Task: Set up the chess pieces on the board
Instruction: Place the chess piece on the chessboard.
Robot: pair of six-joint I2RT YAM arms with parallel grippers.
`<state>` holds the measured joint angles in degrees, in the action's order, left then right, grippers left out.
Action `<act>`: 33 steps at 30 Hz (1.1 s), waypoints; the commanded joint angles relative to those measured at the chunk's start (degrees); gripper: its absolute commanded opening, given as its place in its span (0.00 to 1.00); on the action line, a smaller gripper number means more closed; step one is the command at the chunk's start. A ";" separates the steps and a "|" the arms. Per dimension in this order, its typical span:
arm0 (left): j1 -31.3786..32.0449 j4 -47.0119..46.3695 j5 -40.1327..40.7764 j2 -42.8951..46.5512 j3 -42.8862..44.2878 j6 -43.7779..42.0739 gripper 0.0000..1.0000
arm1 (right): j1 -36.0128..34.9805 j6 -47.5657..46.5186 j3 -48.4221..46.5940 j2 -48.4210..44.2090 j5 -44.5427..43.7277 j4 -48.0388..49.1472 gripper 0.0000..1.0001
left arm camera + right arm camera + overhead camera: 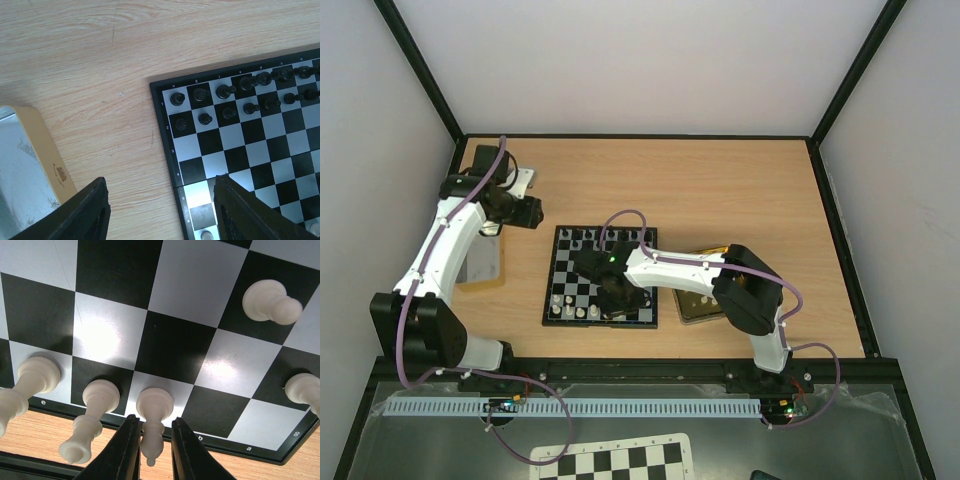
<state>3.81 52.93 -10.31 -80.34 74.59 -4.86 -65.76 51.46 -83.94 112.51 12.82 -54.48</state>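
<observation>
The small board (549,292) lies mid-table. Black pieces (601,240) fill its far rows and cream-white pieces (570,312) stand along its near row. My right gripper (616,300) hangs over the near row. In the right wrist view its narrowly parted jaws (155,419) straddle a white bishop (155,407) that stands on an edge square; wood shows between the piece and the right finger. My left gripper (524,211) is open and empty above bare wood by the board's left edge (159,115), as the left wrist view (161,179) shows, with the black pieces (230,92) beyond.
A gold tin part (480,262) lies left of the board and also shows in the left wrist view (35,160). Another gold tin part (703,305) lies right of the board under my right arm. A printed checkered sheet (610,462) lies below the table edge.
</observation>
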 commanded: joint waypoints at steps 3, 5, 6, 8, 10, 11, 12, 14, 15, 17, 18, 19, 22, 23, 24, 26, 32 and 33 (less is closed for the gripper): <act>-0.47 -0.32 -0.33 1.63 -0.90 0.47 0.58 | -0.45 -0.04 -0.70 -0.36 -1.10 -0.62 0.17; -0.47 -0.29 -0.41 1.59 -0.80 0.47 0.58 | -0.43 -0.23 -1.08 -0.20 -1.20 -0.73 0.17; -0.47 -0.22 -0.41 1.59 -0.76 0.46 0.58 | -0.46 -0.29 -1.30 -0.14 -1.28 -0.82 0.18; -0.47 -0.18 -0.42 1.58 -0.68 0.46 0.58 | -0.43 -0.51 -1.77 0.10 -1.31 -1.03 0.18; -0.47 -0.25 -0.41 1.47 -0.67 0.47 0.58 | -0.43 -0.64 -2.21 0.36 -1.46 -1.30 0.19; -0.47 -0.16 -0.36 1.41 -0.67 0.46 0.58 | -0.43 -0.78 -2.46 0.49 -1.48 -1.41 0.19; -0.47 -0.19 -0.48 1.39 -0.67 0.46 0.58 | -0.50 -0.92 -2.62 0.63 -1.52 -1.48 0.20; -0.47 -0.16 -0.45 1.26 -0.61 0.47 0.58 | -0.44 -1.07 -3.09 0.91 -1.81 -1.79 0.21; -0.47 -0.16 -0.42 1.21 -0.54 0.47 0.58 | -0.35 -1.21 -3.41 1.07 -1.95 -1.94 0.21; -0.47 -0.11 -0.42 1.14 -0.42 0.47 0.58 | -0.39 -1.42 -3.95 1.34 -2.17 -2.31 0.21; -0.47 -0.11 -0.38 1.06 -0.41 0.47 0.58 | -0.29 -1.53 -4.09 1.42 -2.23 -2.38 0.21; -0.49 -0.07 -0.41 0.97 -0.34 0.47 0.58 | -0.13 -1.66 -4.26 1.54 -2.31 -2.48 0.21; -0.48 -0.13 -0.41 0.81 -0.28 0.39 0.58 | 0.15 -1.85 -4.26 1.52 -2.36 -2.56 0.21; -0.47 -0.16 -0.42 0.74 -0.24 0.46 0.58 | 0.24 -1.86 -4.21 1.57 -2.36 -2.45 0.21; -0.47 -0.18 -0.42 0.62 -0.16 0.42 0.58 | 0.34 -2.01 -4.21 1.64 -2.28 -2.45 0.21; -0.47 -0.17 -0.40 0.41 -0.14 0.45 0.58 | 0.56 -2.14 -4.30 1.72 -2.21 -2.46 0.21; -0.47 -0.19 -0.46 -0.32 0.27 0.47 0.58 | 1.02 -2.51 -4.09 1.98 -2.18 -2.48 0.21; -0.47 -0.18 -0.48 -0.42 0.37 0.47 0.58 | 1.09 -2.58 -4.08 2.00 -2.18 -2.42 0.21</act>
<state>3.66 52.88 -10.31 -80.20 74.15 -4.86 -65.14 49.54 -86.78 113.54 11.84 -55.00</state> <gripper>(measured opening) 0.580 0.206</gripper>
